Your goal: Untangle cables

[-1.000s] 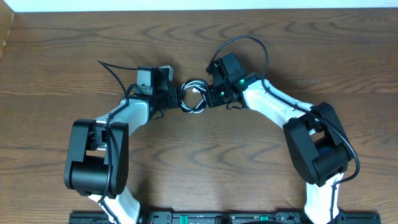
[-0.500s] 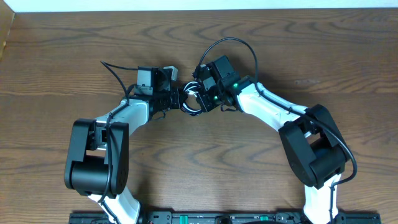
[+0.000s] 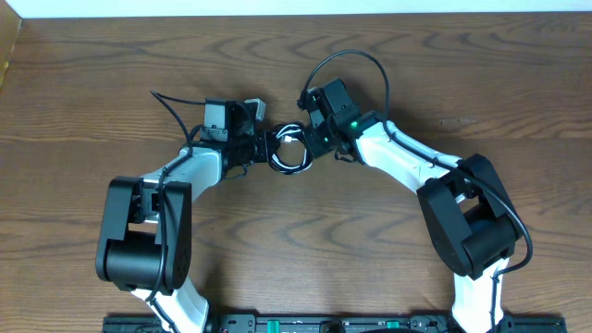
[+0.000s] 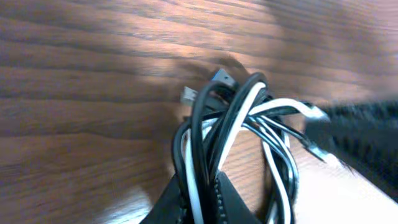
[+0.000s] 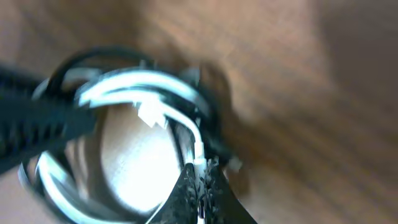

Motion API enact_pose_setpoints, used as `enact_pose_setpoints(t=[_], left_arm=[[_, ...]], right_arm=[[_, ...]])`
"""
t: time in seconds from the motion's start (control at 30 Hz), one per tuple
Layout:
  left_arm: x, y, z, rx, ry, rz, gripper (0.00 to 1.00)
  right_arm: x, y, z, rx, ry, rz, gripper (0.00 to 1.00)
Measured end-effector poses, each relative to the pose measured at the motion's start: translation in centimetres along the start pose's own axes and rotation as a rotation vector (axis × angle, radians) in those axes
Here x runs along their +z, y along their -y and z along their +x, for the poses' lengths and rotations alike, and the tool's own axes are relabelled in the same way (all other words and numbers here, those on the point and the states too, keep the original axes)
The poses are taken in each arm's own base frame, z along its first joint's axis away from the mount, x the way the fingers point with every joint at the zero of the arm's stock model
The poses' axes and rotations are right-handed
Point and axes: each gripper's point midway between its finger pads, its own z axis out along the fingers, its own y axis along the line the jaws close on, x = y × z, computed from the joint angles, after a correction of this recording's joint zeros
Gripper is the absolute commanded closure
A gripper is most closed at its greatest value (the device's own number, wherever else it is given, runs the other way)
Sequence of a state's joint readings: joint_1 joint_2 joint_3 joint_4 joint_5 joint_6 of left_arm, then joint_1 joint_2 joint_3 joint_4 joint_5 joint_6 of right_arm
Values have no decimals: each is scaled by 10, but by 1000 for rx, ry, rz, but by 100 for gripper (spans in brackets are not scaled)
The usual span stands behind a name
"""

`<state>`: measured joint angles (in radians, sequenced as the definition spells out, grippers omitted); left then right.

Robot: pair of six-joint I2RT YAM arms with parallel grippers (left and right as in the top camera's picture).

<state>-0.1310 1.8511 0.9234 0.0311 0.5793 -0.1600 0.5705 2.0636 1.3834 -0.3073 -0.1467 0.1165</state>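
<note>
Dark wood-grain worktop [image 3: 111, 74] here. Starting from the near edge, both arms are reaching in from their bases and meeting around mid-worktop, a bit toward the far edge.

The thing that's just changed is the left gripper [image 3: 265, 146]. A second ago its jaws were standing apart next to the bundle [image 3: 289, 155]. Now they're pressed together on the bundle's left side. The left wrist view is showing strands of both the black cable [image 4: 196, 127] and the white cable [image 4: 241, 115] running down between its fingers.

The right gripper [image 3: 311, 141] is still pinching the opposite side, and in its own wrist view it's the white cable sitting in the pinch. It swung in toward the left one and is now backing off a touch.

So I'm reading this as both sides finally being held, meaning the pulling apart can start. The left one grabbing both colours at once isn't looking ideal for separating them, though.

The bundle is sitting as a near-round coil, so there's hardly any long axis. What stretch there is is running gripper to gripper, roughly along the near edge. The small plugs [image 4: 189, 94] are poking out close to the left gripper. Can't tell if it's resting on the wood or lifted. Beyond it, the wood is running up to a pale strip [image 3: 296, 6] at the far edge.
</note>
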Motion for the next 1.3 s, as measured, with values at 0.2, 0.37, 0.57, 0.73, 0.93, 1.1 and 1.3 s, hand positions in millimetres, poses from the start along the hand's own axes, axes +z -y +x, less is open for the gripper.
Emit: enact_pose_setpoints(t=[0.2, 0.37, 0.57, 0.73, 0.93, 1.1, 1.3], left_arm=[[-1, 16, 3, -2, -21, 94, 93], [-3, 25, 7, -5, -39, 153, 92], [-3, 29, 8, -6, -46, 175, 93], [-3, 30, 8, -6, -47, 180, 93], [-4, 32, 10, -9, -54, 193, 93], [-4, 33, 9, -6, -51, 197, 92], [-5, 30, 8, -11, -46, 192, 92]], right_arm=[[0, 6, -11, -5, 47, 34, 99], [1, 7, -14, -6, 58, 45, 99], [14, 12, -18, -12, 90, 56, 77], [16, 16, -25, -15, 124, 73, 59], [14, 18, -20, -30, 97, 75, 55], [-14, -1, -28, -49, 104, -8, 67], [-44, -22, -25, -43, 65, -78, 72]])
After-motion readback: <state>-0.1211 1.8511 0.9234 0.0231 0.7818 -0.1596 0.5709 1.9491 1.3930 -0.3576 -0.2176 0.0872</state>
